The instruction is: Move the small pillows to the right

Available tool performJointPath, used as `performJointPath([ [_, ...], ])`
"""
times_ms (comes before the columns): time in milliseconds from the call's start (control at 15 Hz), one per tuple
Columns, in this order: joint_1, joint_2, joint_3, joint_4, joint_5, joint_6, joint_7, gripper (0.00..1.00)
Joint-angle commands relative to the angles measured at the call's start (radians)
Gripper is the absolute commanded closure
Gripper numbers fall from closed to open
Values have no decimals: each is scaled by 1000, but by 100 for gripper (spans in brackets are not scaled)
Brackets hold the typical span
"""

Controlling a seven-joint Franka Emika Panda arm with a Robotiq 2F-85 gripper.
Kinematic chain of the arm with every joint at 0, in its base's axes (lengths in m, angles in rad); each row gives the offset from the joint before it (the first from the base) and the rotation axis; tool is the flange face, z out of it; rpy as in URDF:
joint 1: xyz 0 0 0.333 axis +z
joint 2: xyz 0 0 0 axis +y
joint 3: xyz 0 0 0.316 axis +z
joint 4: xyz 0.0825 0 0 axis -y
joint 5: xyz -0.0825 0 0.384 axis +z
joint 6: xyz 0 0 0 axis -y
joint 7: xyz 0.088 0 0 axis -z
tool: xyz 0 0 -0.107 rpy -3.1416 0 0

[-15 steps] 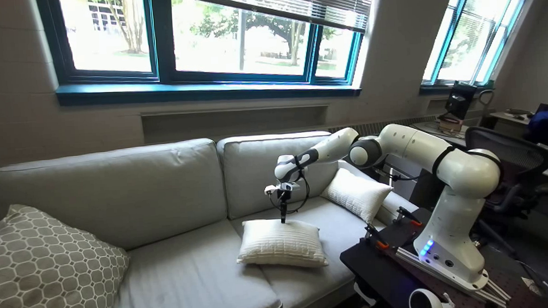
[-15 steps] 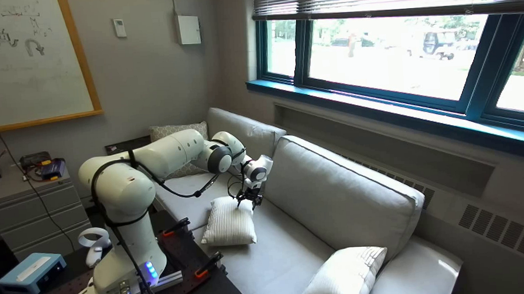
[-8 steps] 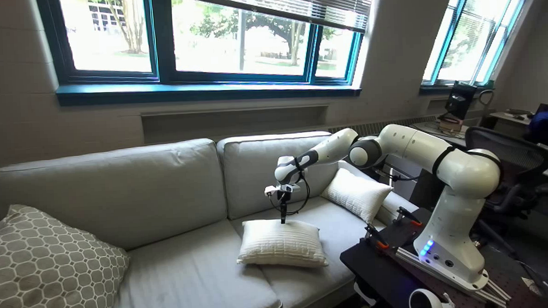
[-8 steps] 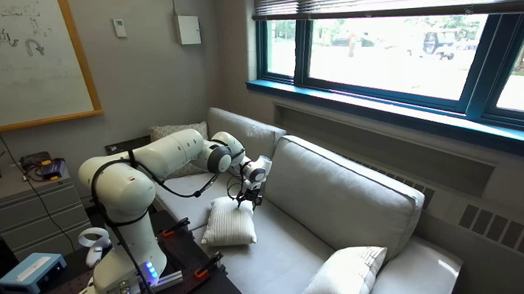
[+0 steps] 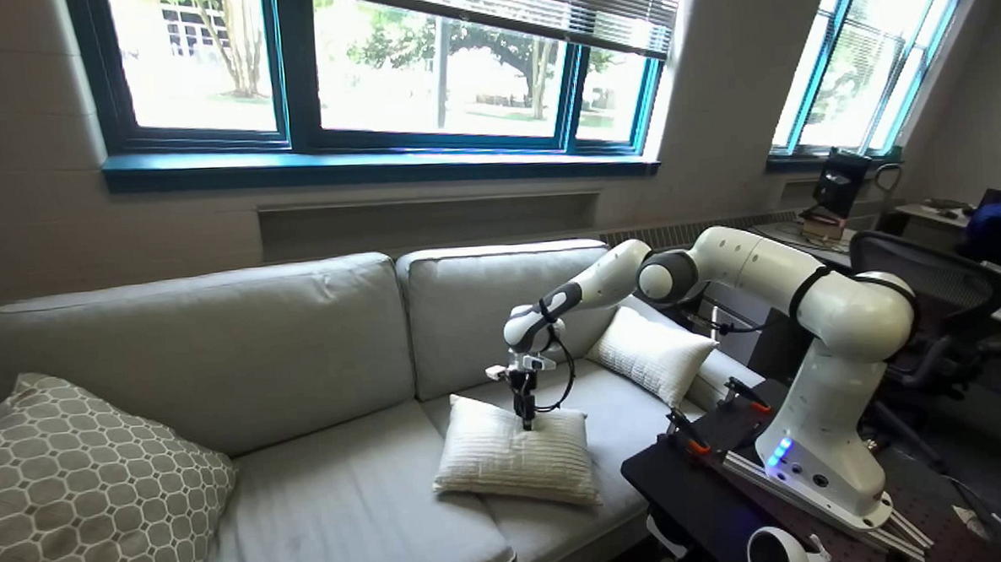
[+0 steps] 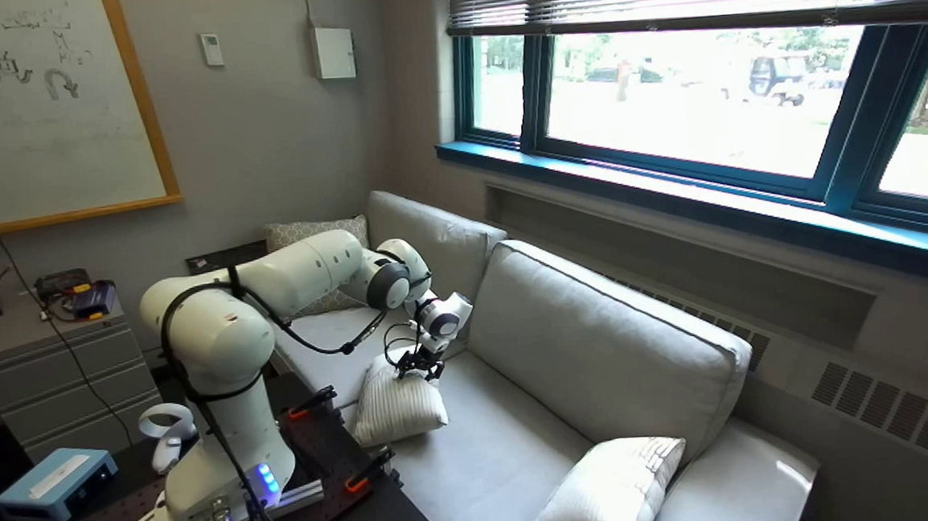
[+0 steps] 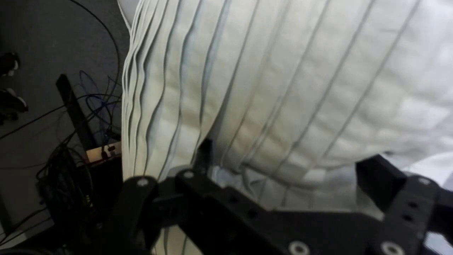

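Two small off-white pillows lie on the light grey sofa in both exterior views. One pillow [image 5: 496, 475] [image 6: 397, 414] lies mid-sofa, across the seam between the seat cushions. The other pillow [image 5: 651, 355] [image 6: 607, 497] leans by the sofa arm on the robot's side. My gripper [image 5: 527, 423] [image 6: 421, 372] points down and presses into the top of the mid-sofa pillow, denting it. In the wrist view the pleated pillow [image 7: 276, 71] fills most of the picture. The gripper's fingers [image 7: 290, 163] stand wide apart, with pillow fabric bulging between them. The tips are partly sunk in fabric.
A larger grey patterned pillow [image 5: 96, 493] [image 6: 317, 233] lies at the sofa's far end. The sofa backrest [image 5: 510, 306] [image 6: 606, 348] rises behind the gripper. The robot's black table [image 5: 661, 477] with orange-tipped clamps [image 6: 364, 472] stands before the sofa.
My gripper has moved down and toward the sofa's front edge, pressing into the mid-sofa pillow. That pillow is now dented and tilted, its front edge slightly forward. The other pillow has not moved.
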Motion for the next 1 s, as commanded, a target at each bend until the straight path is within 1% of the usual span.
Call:
performJointPath([
  [0,-20,0,6,-24,27,-59,-54,25],
  [67,-17,0,-1,-21,28,-65,-47,25],
  [267,-14,-2,-10,-11,27,-75,-29,47],
  [333,-13,-3,-13,-8,28,-74,-24,56],
  [400,-13,-4,-13,-3,29,-73,-22,62],
  [467,-14,-6,-13,0,30,-72,-22,71],
  [667,-19,-10,-14,8,35,-71,-18,92],
  [867,-29,-14,-14,16,51,-81,-6,99],
  [933,-32,-14,-14,20,57,-78,-1,100],
])
